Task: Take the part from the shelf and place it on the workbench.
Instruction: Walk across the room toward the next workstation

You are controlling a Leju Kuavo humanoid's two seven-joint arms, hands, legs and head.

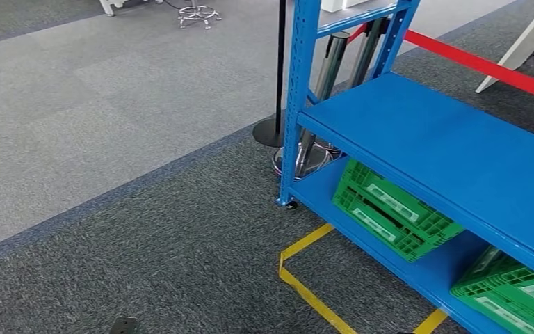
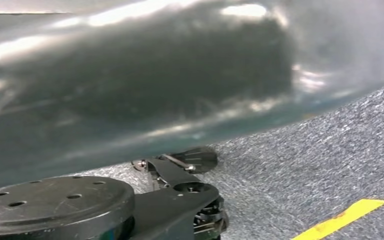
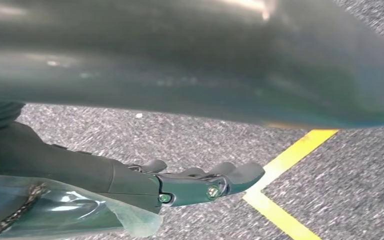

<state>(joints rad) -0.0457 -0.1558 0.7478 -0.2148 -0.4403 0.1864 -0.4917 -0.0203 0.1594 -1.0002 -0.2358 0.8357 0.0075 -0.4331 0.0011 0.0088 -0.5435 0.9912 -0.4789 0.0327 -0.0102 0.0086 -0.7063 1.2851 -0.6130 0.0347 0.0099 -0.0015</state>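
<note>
The blue shelf (image 1: 452, 149) stands ahead and to the right, its middle board bare where it shows. On the bottom board sit two stacks of green crates (image 1: 393, 209), and no separate part can be made out. If the crate is the part, I judge it stiff, light moulded plastic with open lattice walls, best taken by the rim on both sides.

Both arms hang beside the body over grey carpet (image 1: 181, 250) and yellow floor tape (image 1: 306, 278), well apart from the shelf. The right hand (image 3: 200, 182) holds nothing, fingers (image 3: 235, 172) extended. The left hand (image 2: 190, 175) looks empty; I cannot tell its finger spread.
</note>
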